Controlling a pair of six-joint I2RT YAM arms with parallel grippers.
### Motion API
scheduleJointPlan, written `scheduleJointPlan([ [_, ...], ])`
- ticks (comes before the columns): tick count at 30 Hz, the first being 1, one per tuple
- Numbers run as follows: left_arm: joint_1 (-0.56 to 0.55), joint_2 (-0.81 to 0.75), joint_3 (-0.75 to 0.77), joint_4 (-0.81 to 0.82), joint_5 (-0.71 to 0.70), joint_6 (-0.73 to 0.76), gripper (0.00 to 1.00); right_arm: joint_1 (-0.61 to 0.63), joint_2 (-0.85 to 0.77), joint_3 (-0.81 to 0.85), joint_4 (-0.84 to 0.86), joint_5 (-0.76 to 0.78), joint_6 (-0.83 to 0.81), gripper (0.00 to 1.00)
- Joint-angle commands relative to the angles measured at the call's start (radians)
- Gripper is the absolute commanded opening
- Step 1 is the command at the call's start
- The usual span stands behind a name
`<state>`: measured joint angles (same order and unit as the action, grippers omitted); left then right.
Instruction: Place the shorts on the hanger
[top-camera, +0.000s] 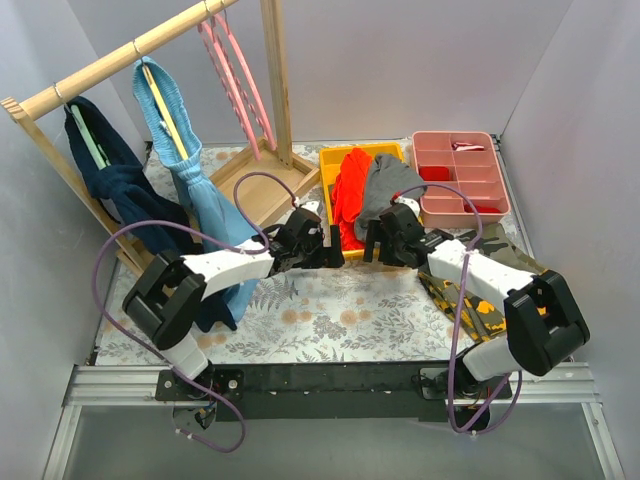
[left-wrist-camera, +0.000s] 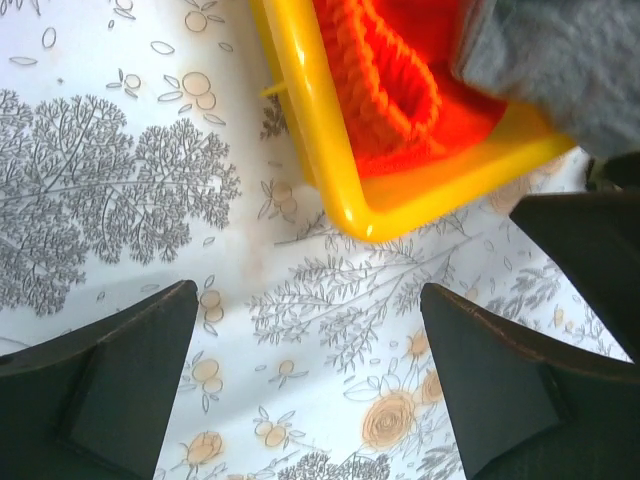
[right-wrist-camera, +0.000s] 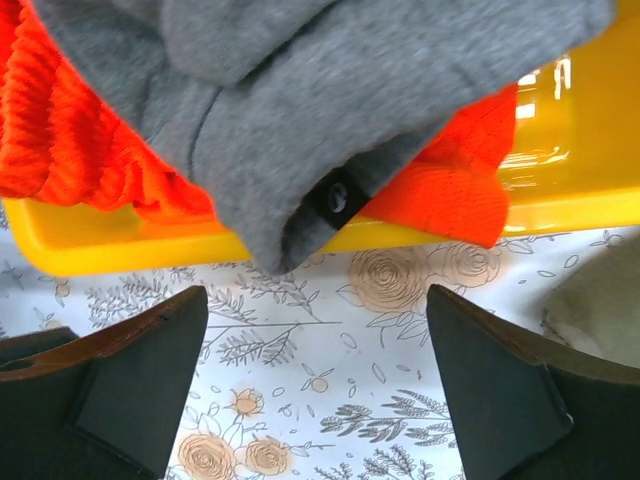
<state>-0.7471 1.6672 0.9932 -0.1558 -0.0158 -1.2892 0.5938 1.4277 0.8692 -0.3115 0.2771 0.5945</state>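
Your shorts lie in the yellow tray at the far middle of the table, draped over the orange garment, one grey edge hanging over the tray's near rim; the right gripper hovers just near of that edge, fingers wide apart; the left gripper sits by the tray's near left corner, fingers likewise spread, holding nothing; the pink hanger hangs on the wooden rail, far left.

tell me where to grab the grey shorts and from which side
Probably the corner of the grey shorts drooping over the near rim of the yellow tray. Come from over the table with the open right gripper; that fold hangs free.
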Motion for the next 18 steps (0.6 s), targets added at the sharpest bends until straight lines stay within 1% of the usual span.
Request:
scheduleJointPlan([
  [1, -0.024, -0.099, -0.065, 0.007, 0.002, 0.016, 0.94, 0.012, -0.074, 0.034, 0.015, -0.001, 0.001, 0.97],
  [4, -0.035, -0.072, -0.073, 0.009, 0.005, 0.018, 0.93, 0.012, -0.137, 0.048, -0.008, 0.022, -0.002, 0.98],
  [8, -0.037, -0.006, -0.039, 0.028, -0.012, 0.014, 0.92, 0.012, -0.216, 0.071, -0.038, 0.051, -0.012, 0.98],
  [12, -0.035, 0.045, 0.010, 0.039, -0.107, -0.016, 0.93, 0.012, -0.256, 0.094, -0.069, 0.069, -0.030, 0.98],
  [15, -0.015, 0.054, 0.025, 0.055, -0.142, -0.050, 0.94, 0.012, -0.269, 0.102, -0.084, 0.080, -0.033, 0.98],
  [18, 0.028, 0.071, 0.047, 0.061, -0.141, -0.062, 0.94, 0.012, -0.282, 0.097, -0.086, 0.083, -0.039, 0.98],
])
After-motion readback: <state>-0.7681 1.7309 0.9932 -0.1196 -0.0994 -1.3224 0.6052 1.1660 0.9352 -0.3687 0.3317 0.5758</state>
